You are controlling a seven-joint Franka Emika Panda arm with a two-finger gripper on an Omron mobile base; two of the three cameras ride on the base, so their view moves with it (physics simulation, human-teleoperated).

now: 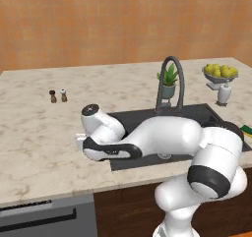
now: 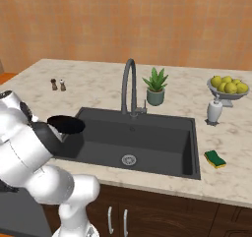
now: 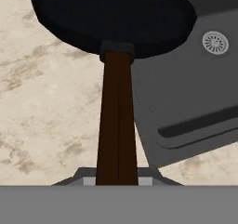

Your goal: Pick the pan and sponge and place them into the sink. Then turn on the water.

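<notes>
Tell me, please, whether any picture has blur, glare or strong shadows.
Both base views: even, soft light, no glare, slightly coarse rendering. Hand view: the pan and its handle look soft so close up; a faint shadow lies inside the sink.

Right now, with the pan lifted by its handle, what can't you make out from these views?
- Gripper's fingertips: hand view, the pan handle runs down off the bottom edge, covering the contact.
- Pan: left base view, hidden behind the arm.
- Sink: left base view, basin floor mostly blocked by the arm.
- Sponge: left base view, cut off at the right edge.
</notes>
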